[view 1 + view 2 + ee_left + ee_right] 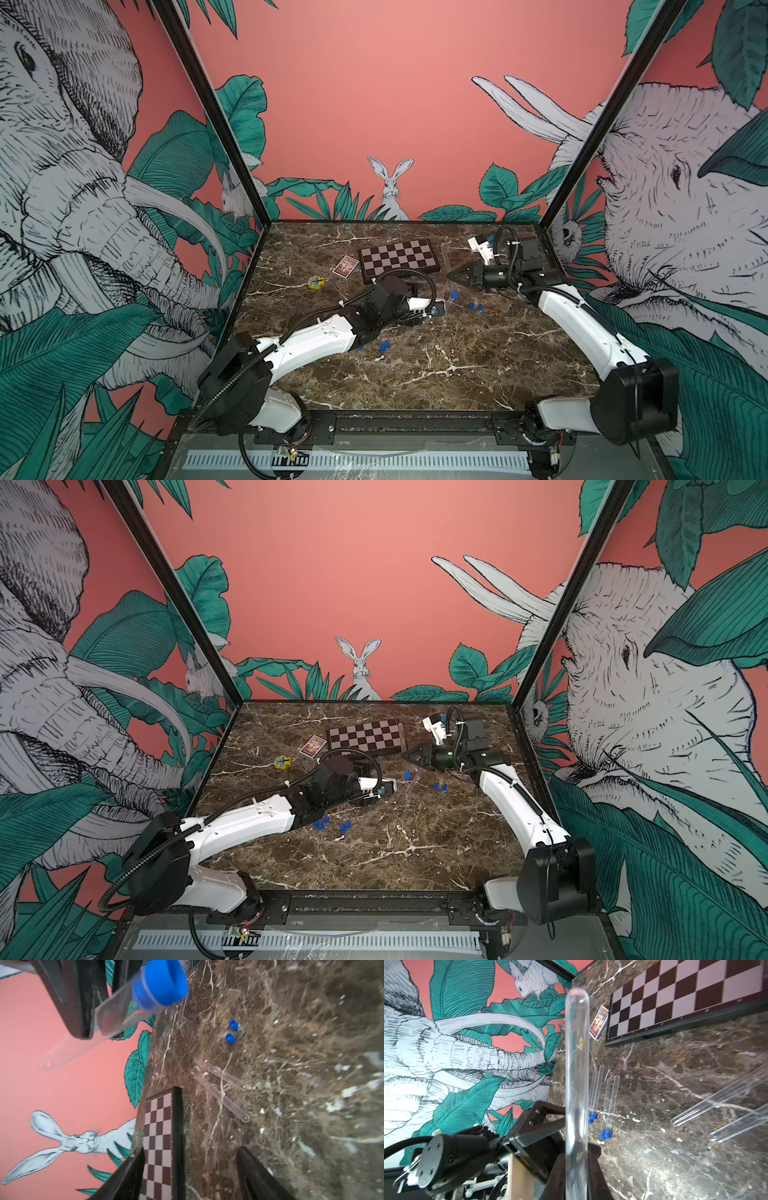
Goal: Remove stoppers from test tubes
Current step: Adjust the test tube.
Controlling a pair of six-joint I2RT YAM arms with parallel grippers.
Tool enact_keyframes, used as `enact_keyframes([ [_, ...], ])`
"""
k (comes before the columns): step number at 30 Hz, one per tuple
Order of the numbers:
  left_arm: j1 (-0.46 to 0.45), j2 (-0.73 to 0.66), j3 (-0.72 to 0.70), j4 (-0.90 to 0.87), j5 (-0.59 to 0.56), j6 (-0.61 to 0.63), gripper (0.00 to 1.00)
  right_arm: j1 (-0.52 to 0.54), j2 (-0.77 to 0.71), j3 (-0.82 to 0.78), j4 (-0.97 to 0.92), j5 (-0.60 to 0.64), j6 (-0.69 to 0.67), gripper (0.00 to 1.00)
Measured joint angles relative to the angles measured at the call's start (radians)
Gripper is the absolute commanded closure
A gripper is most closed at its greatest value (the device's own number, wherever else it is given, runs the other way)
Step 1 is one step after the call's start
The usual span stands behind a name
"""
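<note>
**Step in hand:** pulling the stopper from the tube held in the air.

**Right gripper** (577,1155): clamped across the held tube (576,1068), which is lifted off the table (457,374). The tube's rounded end points away from the left arm. The blue stopper (164,982) is seated in the tube's mouth and faces the left wrist camera.

**Left gripper** (189,1152): jaws spread wide with nothing between them. It is near the stopper but not yet around it. We judge it sits off the tube's axis (the wrist view is blurred, so the offset is hard to gauge).

**Elsewhere on the table:**
- Two loose stoppers (233,1025) lie side by side.
- Two bare tubes (221,1098) lie near them.
- Four capped tubes (597,1091) lie in two pairs.

By our count, two tubes are done, one is in hand and four are waiting.

**Notes for doing this step well:**
- Line the left jaws up with the tube's axis before closing.
- Close on the wide head of the stopper only, and keep off the tube's lip.
- Pull straight along the axis, perhaps with a slight twist. A sideways tug would lever the tube against the right pads.
- The tube is smooth and will likely slide through the right grip if the plug sticks, so hold firmly without crushing the thin wall.
- Set the freed stopper down beside the loose ones.
</note>
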Motion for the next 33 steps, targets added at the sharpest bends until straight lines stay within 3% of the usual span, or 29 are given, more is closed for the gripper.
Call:
enact_keyframes([
  [12, 0.001, -0.012, -0.008, 0.174, -0.097, 0.264, 0.27, 0.082, 0.063, 0.000, -0.051, -0.101, -0.003, 0.84],
  [23, 0.002, 0.049, -0.008, 0.222, -0.088, 0.360, 0.27, 0.135, 0.077, 0.000, -0.095, -0.079, -0.049, 0.84],
  [27, 0.004, 0.052, -0.003, 0.220, -0.071, 0.368, 0.33, 0.144, 0.077, 0.000, -0.095, -0.077, -0.049, 0.84],
  [33, 0.005, 0.066, 0.022, 0.200, -0.053, 0.381, 0.53, 0.145, 0.080, 0.000, -0.094, -0.071, -0.049, 0.84],
])
